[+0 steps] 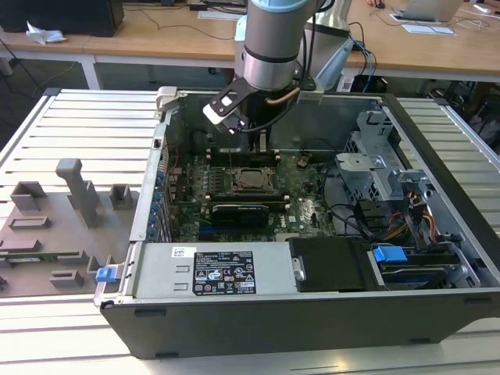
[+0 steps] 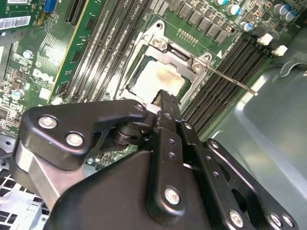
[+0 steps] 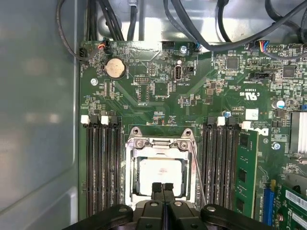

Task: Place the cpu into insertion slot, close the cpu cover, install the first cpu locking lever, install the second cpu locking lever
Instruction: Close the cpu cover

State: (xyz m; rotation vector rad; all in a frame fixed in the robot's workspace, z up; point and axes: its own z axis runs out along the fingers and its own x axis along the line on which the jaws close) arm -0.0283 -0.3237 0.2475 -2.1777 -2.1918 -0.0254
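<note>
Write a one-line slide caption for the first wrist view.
Shut black fingers over the pale silvery-grey square chip, framed by its thin silvery metal cover on the green circuit board.

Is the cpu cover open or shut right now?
Shut: the cpu cover lies flat, its frame around the pale cpu showing through its window.

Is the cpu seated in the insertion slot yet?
Yes, the first wrist view shows the cpu lying flat, pale face up, inside the insertion slot.
</note>
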